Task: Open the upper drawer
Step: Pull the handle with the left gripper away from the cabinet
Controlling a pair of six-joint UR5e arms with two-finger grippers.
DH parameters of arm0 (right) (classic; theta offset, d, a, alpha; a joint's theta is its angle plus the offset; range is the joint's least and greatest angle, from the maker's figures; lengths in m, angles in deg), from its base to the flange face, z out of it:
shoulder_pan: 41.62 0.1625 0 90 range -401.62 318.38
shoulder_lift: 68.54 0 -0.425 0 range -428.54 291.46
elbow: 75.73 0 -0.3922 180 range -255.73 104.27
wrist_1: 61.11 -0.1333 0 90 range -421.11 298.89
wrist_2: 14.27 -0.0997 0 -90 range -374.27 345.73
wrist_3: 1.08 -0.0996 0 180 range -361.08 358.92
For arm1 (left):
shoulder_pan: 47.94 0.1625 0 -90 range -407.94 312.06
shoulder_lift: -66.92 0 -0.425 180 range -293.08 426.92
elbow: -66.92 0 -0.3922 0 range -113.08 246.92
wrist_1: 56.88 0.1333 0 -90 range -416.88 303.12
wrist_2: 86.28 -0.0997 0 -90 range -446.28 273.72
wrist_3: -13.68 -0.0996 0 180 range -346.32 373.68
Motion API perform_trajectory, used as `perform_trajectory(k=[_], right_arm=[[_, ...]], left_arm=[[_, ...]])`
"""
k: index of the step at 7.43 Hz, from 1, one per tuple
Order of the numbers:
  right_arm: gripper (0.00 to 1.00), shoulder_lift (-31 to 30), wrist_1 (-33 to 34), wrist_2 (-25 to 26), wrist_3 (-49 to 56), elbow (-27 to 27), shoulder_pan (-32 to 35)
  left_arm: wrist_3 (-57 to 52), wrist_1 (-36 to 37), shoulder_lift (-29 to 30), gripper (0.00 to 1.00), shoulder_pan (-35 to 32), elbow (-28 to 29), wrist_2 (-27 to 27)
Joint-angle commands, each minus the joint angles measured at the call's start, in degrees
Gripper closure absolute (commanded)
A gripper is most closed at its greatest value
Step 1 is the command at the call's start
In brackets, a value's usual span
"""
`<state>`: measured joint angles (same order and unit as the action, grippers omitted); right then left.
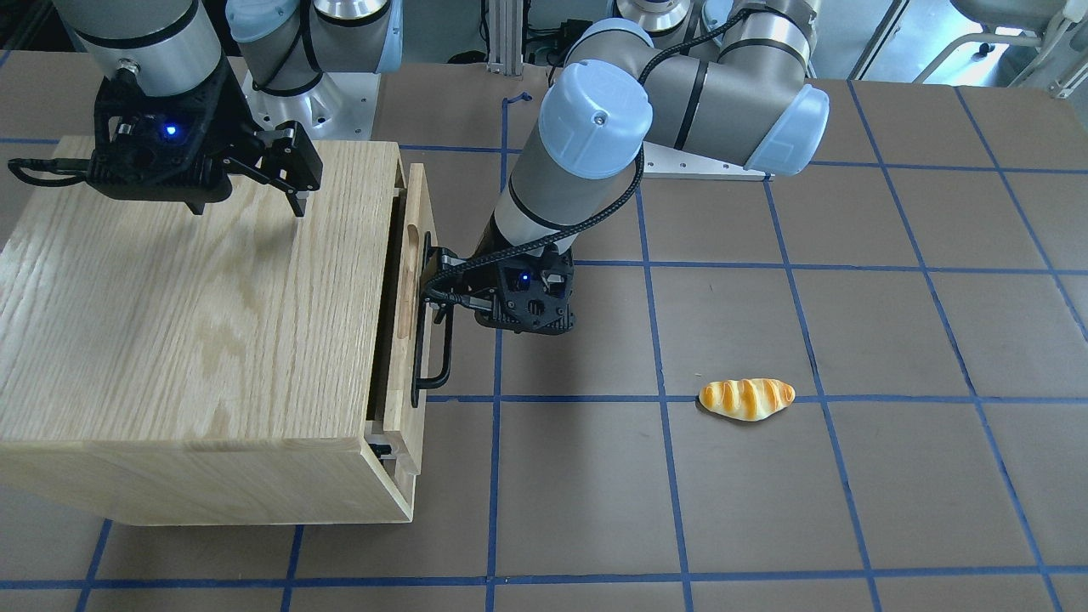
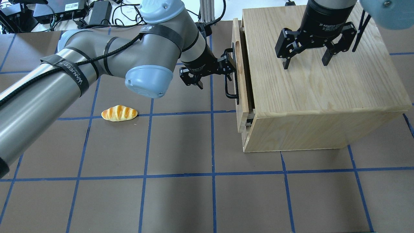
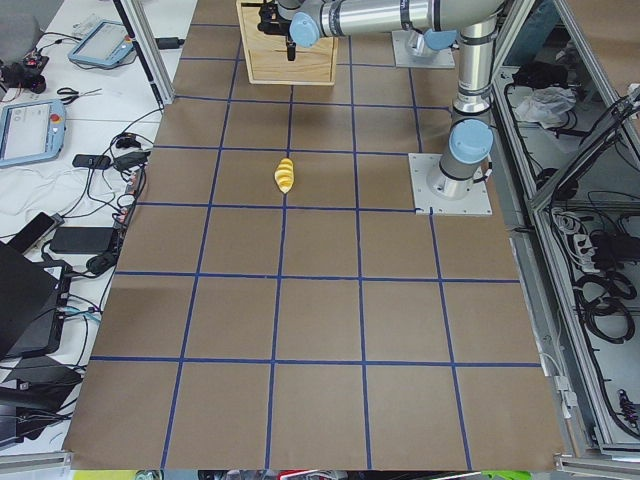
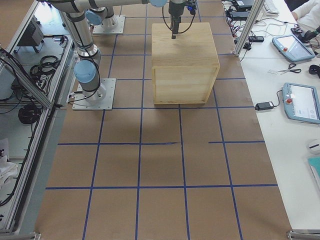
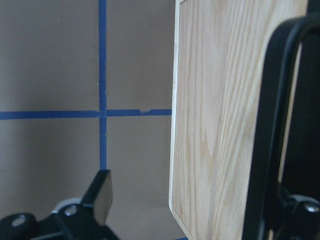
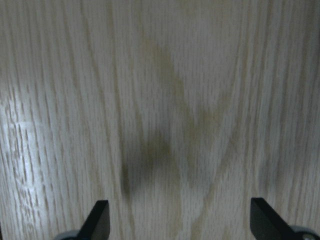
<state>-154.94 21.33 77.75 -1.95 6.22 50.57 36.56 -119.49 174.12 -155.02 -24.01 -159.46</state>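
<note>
The upper drawer (image 2: 238,81) sits at the top of the oak cabinet (image 2: 317,81) and stands a little way out, with a dark gap behind its front panel (image 1: 416,255). Its black bar handle (image 2: 233,89) runs along the panel. My left gripper (image 2: 215,71) is open at the handle. One finger (image 2: 229,63) is hooked at the bar and the other (image 2: 196,82) stands clear of it. In the left wrist view the handle (image 5: 265,125) lies between the spread fingers (image 5: 100,192). My right gripper (image 2: 304,60) hangs open and empty over the cabinet top (image 6: 165,100).
A bread roll (image 2: 119,113) lies on the brown table, left of the cabinet, and also shows in the front view (image 1: 746,398). Blue tape lines grid the table. The left arm's forearm (image 2: 97,64) spans the table's left half.
</note>
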Motion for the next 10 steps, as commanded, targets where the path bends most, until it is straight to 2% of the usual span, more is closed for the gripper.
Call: perform_trajectory(k=[1, 4, 6, 10], right_arm=[[0.0, 0.0, 0.0, 0.0, 0.0, -0.03, 0.0], [0.0, 0.0, 0.0, 0.0, 0.0, -0.03, 0.0], [0.0, 0.0, 0.0, 0.0, 0.0, -0.03, 0.0], [0.0, 0.0, 0.0, 0.0, 0.0, 0.05, 0.0]], left_arm=[[-1.68, -1.97, -1.55, 0.0, 3.36, -0.47, 0.15], [-7.56, -4.09, -4.36, 0.0, 7.39, -2.75, -2.92], [-12.22, -5.49, -5.77, 0.0, 10.39, -4.42, -3.1], [-20.31, -11.55, -9.02, 0.0, 17.95, -4.43, -4.49]])
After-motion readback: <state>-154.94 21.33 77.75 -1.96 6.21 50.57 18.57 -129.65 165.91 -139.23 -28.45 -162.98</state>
